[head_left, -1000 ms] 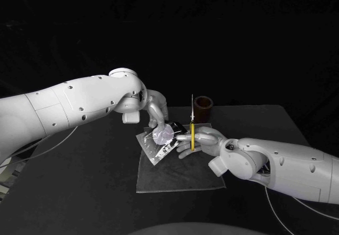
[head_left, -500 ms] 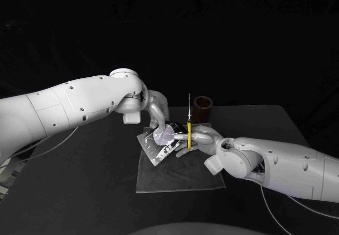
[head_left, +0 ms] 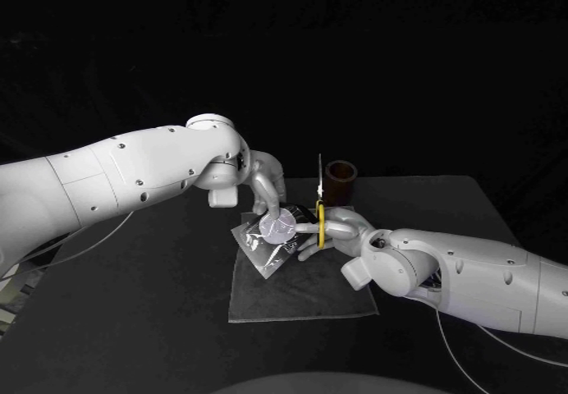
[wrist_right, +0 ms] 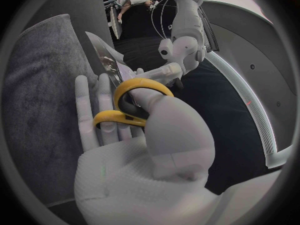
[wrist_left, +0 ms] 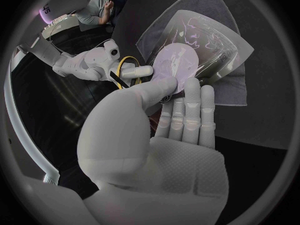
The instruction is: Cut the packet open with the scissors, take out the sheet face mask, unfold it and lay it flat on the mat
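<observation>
Left hand (head_left: 270, 190): pinching the upper part of the packet (head_left: 267, 238), thumb pressed on its pale round patch, the other fingers straight and side by side behind it
Right hand (head_left: 335, 232): closed round the scissors (head_left: 319, 209), thumb through one yellow loop, other fingers laid across the handles
Packet: clear and glossy with dark print, tilted, over the far left corner of the mat (head_left: 302, 291); upper end raised in the left hand, lower end down toward the mat, contact there not clear
Scissors: yellow handles just beside the packet's right edge, blades drawn together into one thin line pointing away from the robot; cannot tell whether metal touches the packet
Hands: close together above the far end of the mat, the packet between them
Mat: grey cloth rectangle, flat on the black worktop (head_left: 142, 312), near half bare
Dark cylindrical pot (head_left: 342, 180): upright on the worktop just beyond the mat, behind the scissor blades, apart from both hands
</observation>
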Available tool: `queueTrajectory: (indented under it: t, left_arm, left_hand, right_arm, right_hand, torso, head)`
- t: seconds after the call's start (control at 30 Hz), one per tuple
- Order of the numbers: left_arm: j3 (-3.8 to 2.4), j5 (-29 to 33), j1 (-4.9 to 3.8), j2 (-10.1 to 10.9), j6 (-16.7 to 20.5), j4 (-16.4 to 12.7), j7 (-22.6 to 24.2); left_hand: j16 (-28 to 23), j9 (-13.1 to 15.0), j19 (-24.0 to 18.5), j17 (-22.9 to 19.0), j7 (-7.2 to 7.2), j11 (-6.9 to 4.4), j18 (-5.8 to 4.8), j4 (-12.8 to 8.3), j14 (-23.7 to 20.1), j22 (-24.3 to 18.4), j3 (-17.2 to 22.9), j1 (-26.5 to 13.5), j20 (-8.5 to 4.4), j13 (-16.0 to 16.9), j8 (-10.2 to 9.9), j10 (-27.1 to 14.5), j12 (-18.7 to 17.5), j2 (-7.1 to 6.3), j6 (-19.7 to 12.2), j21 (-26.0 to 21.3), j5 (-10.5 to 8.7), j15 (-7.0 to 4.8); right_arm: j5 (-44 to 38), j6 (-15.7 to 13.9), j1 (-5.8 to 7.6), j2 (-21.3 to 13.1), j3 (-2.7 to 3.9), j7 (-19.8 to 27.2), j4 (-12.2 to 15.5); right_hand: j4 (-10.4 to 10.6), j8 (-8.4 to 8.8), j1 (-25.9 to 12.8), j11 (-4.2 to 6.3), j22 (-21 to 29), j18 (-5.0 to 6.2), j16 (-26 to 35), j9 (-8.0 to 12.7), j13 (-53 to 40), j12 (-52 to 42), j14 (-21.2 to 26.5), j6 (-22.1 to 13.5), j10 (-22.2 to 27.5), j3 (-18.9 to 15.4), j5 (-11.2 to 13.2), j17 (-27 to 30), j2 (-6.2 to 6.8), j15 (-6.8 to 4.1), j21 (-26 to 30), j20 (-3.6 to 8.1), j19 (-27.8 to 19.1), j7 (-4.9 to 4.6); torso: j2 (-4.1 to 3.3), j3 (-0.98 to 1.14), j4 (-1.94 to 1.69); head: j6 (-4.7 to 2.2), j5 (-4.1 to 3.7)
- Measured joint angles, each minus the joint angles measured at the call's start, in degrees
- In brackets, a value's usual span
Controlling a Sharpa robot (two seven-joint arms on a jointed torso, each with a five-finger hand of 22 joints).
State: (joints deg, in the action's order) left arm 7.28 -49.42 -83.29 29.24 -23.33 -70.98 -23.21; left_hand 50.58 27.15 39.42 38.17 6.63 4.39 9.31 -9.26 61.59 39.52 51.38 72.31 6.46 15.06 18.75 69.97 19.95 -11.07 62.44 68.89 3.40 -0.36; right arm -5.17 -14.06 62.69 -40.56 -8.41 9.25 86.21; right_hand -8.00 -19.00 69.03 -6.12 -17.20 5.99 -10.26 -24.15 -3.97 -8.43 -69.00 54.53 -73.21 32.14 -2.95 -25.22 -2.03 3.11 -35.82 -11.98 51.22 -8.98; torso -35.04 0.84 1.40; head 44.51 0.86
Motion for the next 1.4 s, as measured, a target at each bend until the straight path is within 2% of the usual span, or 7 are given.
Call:
queueTrajectory:
  t: [0.5,0.67,0.83,1.0,1.1,1.27,1.4]
  left_arm:
    - [0.00,0.85,0.00,0.07,0.84,-0.06,0.20]
    - [0.07,1.81,0.04,0.22,2.60,0.02,0.62]
    - [0.12,3.34,0.09,0.51,4.87,0.03,1.32]
    - [0.09,5.03,0.08,1.25,7.20,-0.28,2.09]
    - [0.07,6.06,0.06,2.20,8.57,-0.68,2.53]
    - [0.05,7.36,0.13,4.73,11.25,-1.27,3.08]
    - [0.03,8.63,0.77,7.24,14.18,-1.79,3.92]
  left_hand:
    - [0.00,0.05,0.00,-0.52,0.45,0.00,0.53,0.50,-0.30,-0.34,-0.64,-0.31,0.00,0.00,-0.10,0.00,0.18,0.31,-0.48,0.00,-0.09,0.30]
    - [-2.08,1.05,-2.84,-2.45,1.44,-0.04,0.54,2.14,-4.47,-2.38,-4.03,-0.41,1.79,1.20,-1.37,-0.94,-1.00,1.42,-4.02,-3.52,-0.09,2.02]
    - [-9.01,0.83,-6.17,-7.23,3.25,2.60,0.56,5.94,-11.07,-8.20,-7.83,-2.53,4.57,-0.05,-3.55,-8.80,-4.78,1.08,-9.06,-12.88,0.13,5.05]
    - [-16.05,-0.66,-4.07,-12.73,3.73,4.47,0.55,11.87,-14.77,-17.91,-18.30,-1.93,8.23,-3.84,-4.66,-13.32,-5.48,-2.37,-13.74,-26.63,-0.39,7.37]
    - [-20.19,-1.76,-3.98,-15.94,3.33,5.77,0.56,15.89,-16.74,-23.13,-27.84,1.76,9.35,-5.60,-5.02,-15.44,-4.44,-1.36,-15.29,-34.23,-0.39,8.87]
    - [-25.21,-3.50,-3.46,-19.34,3.07,6.59,0.53,24.40,-17.27,-29.84,-44.14,10.05,10.03,-8.08,-4.63,-18.29,-0.92,1.29,-15.96,-43.99,-0.39,9.35]
    - [-26.70,-4.05,-3.46,-20.38,3.07,6.78,0.51,25.95,-17.44,-31.65,-49.15,11.47,10.02,-8.87,-4.12,-18.48,0.63,1.95,-15.96,-46.57,-0.39,9.52]
  right_arm:
    - [-0.12,-1.54,0.00,-0.04,0.03,0.39,0.07]
    - [-0.09,-1.84,0.04,-0.18,0.07,0.58,0.09]
    - [-0.03,-2.23,0.08,-0.42,0.12,0.80,0.23]
    - [-0.03,-2.52,0.03,-0.69,0.09,0.95,0.64]
    - [-0.03,-2.68,-0.02,-0.93,0.07,1.01,0.93]
    - [-0.03,-2.75,-0.16,-1.44,0.01,1.08,1.36]
    - [-0.03,-2.78,-0.19,-1.85,0.01,1.19,1.73]
  right_hand:
    - [-0.04,-0.27,0.16,0.30,-4.28,-0.38,-0.56,-0.72,-0.24,1.39,-2.77,1.88,-2.41,2.26,0.17,-1.30,0.16,-1.27,-6.13,1.37,-1.22,0.92]
    - [-0.15,-0.27,0.16,0.47,-4.62,-0.39,-0.56,-0.84,-0.17,1.40,-2.78,1.97,-2.59,2.51,0.18,-1.44,0.16,-1.28,-6.44,1.65,-1.50,0.99]
    - [-0.15,-0.26,0.17,0.57,-4.81,-0.40,-0.56,-0.85,-0.23,1.68,-2.97,2.15,-2.70,2.51,0.18,-1.56,0.17,-1.47,-6.89,1.66,-1.49,1.17]
    - [-0.30,-0.23,0.31,0.58,-4.95,-0.40,-0.55,-0.83,-0.20,1.69,-2.97,2.16,-2.71,2.66,0.18,-1.59,0.31,-1.48,-6.93,1.67,-1.48,1.18]
    - [-0.30,-0.21,0.31,0.67,-4.99,-0.40,-0.55,-0.84,-0.25,1.68,-2.97,2.16,-2.81,2.66,0.18,-1.63,0.31,-1.47,-7.11,1.67,-1.48,1.18]
    - [-0.30,-0.20,0.61,0.68,-5.08,-0.39,-0.55,-0.93,-0.27,1.67,-2.98,2.21,-2.98,2.66,0.18,-1.63,0.61,-1.47,-7.11,1.68,-1.47,1.23]
    - [-0.30,-0.21,0.61,0.66,-5.12,-0.39,-0.54,-0.93,-0.27,1.67,-2.97,2.21,-3.00,2.66,0.17,-1.65,0.61,-1.47,-7.35,1.69,-1.47,1.24]
  torso:
    - [-0.01,0.04,0.00]
    - [0.00,0.03,-0.01]
    - [0.00,0.01,-0.02]
    - [-0.01,0.01,-0.01]
    - [-0.01,0.02,0.00]
    - [-0.01,0.06,0.00]
    - [-0.01,0.09,0.02]
  head:
    - [-0.08,-0.09]
    - [-0.10,-0.15]
    - [-0.13,-0.17]
    - [-0.16,-0.16]
    - [-0.22,-0.12]
    - [-0.35,-0.15]
    - [-0.42,-0.20]
